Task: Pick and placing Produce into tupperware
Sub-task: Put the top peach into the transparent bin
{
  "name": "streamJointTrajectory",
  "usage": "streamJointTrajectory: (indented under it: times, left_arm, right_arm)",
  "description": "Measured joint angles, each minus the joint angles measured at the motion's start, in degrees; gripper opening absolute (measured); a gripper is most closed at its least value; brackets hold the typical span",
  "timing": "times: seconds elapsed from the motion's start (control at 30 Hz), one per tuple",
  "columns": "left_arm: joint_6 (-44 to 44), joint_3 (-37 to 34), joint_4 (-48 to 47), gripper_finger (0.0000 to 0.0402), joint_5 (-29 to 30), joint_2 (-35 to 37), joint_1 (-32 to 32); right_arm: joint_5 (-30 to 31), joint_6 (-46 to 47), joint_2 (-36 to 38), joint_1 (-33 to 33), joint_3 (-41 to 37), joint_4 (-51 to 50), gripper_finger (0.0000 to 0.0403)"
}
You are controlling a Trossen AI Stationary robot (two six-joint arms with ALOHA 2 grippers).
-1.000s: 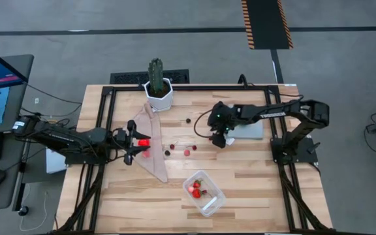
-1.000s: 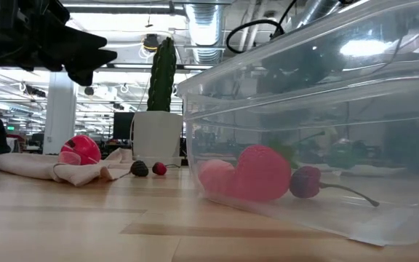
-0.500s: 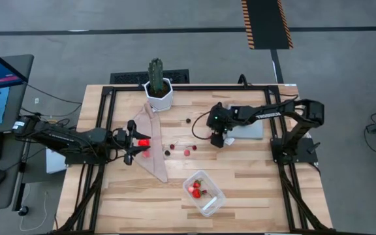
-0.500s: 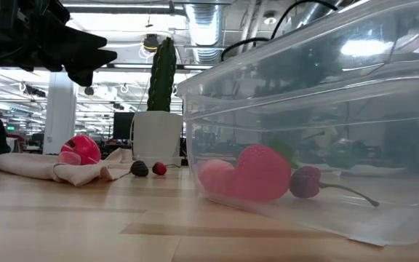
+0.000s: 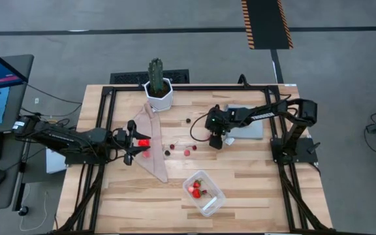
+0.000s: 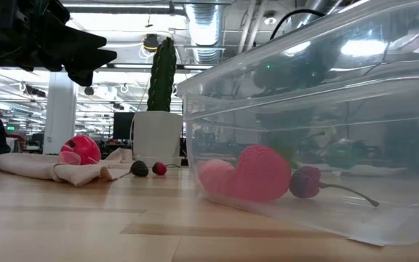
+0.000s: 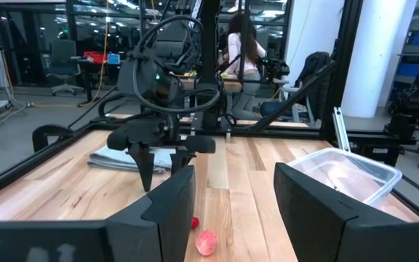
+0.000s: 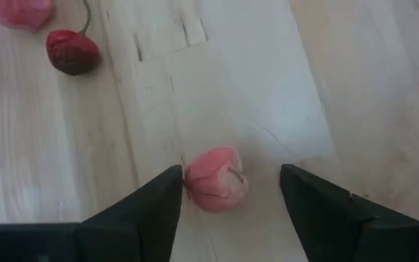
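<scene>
A pale pink piece of produce (image 8: 217, 188) lies on the wooden table, and my right gripper (image 8: 228, 185) stands open over it, one finger on either side. In the high view this gripper (image 5: 215, 140) points down, right of the table's middle. More small red and dark produce (image 5: 187, 152) lies loose to its left. The clear tupperware (image 5: 203, 192) rests on its base near the front edge with red pieces inside. My left gripper (image 5: 133, 141) hangs open and level above a pink ball (image 6: 80, 149) that lies on a beige cloth (image 5: 151, 151). My right gripper comes at the pink piece from above, slanting down. One fingertip (image 8: 172, 182) stands right against the piece's side (image 8: 192, 182); whether it touches, I cannot tell. The other finger is clear of it. The piece lies on the table.
A cactus in a white pot (image 5: 157, 86) stands at the far edge. A flat grey mat (image 5: 248, 129) lies under the right arm. A dark red piece with a stem (image 8: 71, 51) and another pink one (image 8: 20, 11) lie beyond the right fingers. People show in the room behind.
My right gripper has come down toward the table and drifted a little toward the left edge, tipping slightly steeper. The produce and the tupperware have stayed where they were.
</scene>
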State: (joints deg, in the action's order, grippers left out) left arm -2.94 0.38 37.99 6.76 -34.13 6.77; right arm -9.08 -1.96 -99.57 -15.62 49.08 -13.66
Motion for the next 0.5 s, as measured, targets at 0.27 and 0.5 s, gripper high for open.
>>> streamJointTrajectory:
  times: [0.27, 0.5]
  left_arm:
    - [0.0, 0.0, -2.0, 0.0178, 0.0, 0.0, 0.0]
    - [-0.3, 0.0, -3.1, 0.0178, 0.0, 0.0, 0.0]
  right_arm:
    - [-0.1, 0.0, 0.2, 0.2, -0.1, 0.3, 0.0145]
    - [-0.1, 0.0, 0.2, 0.3, 2.2, -0.8, 0.0094]
